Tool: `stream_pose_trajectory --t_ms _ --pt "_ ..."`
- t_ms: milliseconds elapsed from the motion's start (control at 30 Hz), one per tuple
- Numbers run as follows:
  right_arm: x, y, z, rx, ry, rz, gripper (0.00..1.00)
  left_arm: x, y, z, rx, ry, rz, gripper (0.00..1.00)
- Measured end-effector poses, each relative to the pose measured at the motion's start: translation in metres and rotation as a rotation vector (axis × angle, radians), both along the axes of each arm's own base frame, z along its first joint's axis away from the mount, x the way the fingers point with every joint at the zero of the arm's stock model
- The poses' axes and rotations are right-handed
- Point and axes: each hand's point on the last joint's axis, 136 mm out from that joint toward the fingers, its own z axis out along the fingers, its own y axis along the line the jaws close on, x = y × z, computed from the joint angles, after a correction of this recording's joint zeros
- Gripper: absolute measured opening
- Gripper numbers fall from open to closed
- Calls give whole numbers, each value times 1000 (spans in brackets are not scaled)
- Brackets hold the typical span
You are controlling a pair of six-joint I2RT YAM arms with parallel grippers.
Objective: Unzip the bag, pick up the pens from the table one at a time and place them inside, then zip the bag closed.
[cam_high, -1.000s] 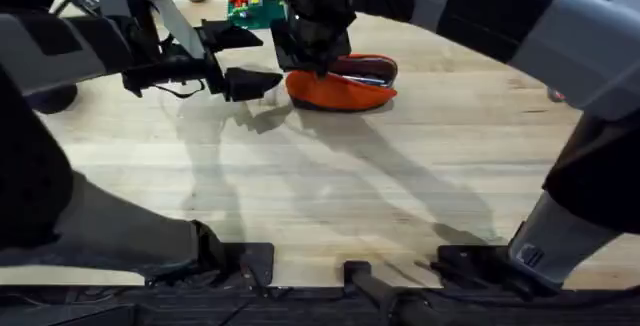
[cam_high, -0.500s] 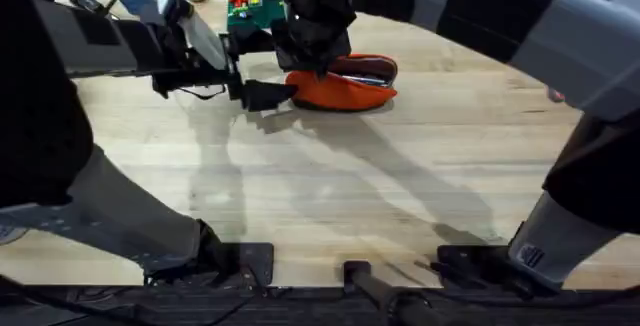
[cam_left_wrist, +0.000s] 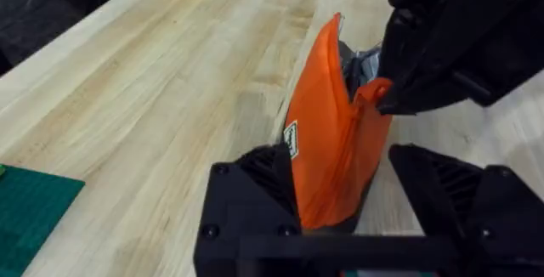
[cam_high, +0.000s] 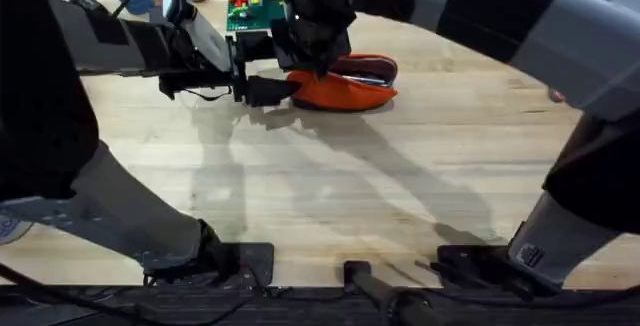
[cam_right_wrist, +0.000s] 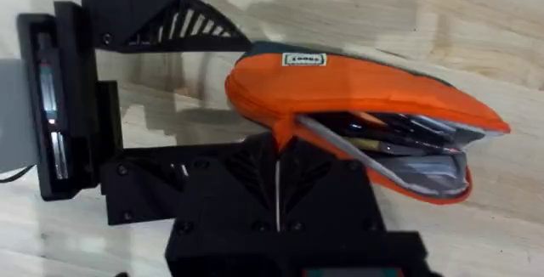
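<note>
Bag [cam_high: 345, 84] lies at the table's [cam_high: 330, 196] far side, partly unzipped, pens [cam_right_wrist: 387, 132] visible inside. Over the last second the left gripper [cam_left_wrist: 340, 205] slid in and now straddles the bag's closed end, jaws spread. Right gripper [cam_right_wrist: 276, 132] pinches the zip end. Zipping shut looks next

The elongated soft orange fabric pouch [cam_high: 345, 84] lies on the large light wooden plank tabletop [cam_high: 330, 186], toward its far side. The left gripper [cam_left_wrist: 340, 205] sits at the pouch's left end, one finger on either side. The right gripper [cam_right_wrist: 276, 154] is over the pouch's far edge. Thin black stick pens [cam_right_wrist: 387, 132] lie inside the pouch.
</note>
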Motion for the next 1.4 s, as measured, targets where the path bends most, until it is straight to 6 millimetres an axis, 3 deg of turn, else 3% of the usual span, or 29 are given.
stream_pose_trajectory --t_ms 333,500,567,667,700,1200,1400 --pt "0 0 0 0 0 0 31 -3 -11 -7 42 13 -25 704" --pt "0 0 0 0 0 0 30 -4 -19 -10 63 3 -44 599" --pt "0 0 0 0 0 0 31 -3 -18 -11 68 1 -42 487" --pt "0 0 0 0 0 0 31 -2 -17 -12 78 -5 -38 92" --pt "0 0 0 0 0 0 31 -2 -17 -12 79 -8 -38 57" --pt "-1 -2 -1 -7 6 0 30 -2 -17 -12 80 -7 -38 44" --pt "-4 -12 -4 -35 35 -11 30 -2 -17 -12 80 -7 -38 44"
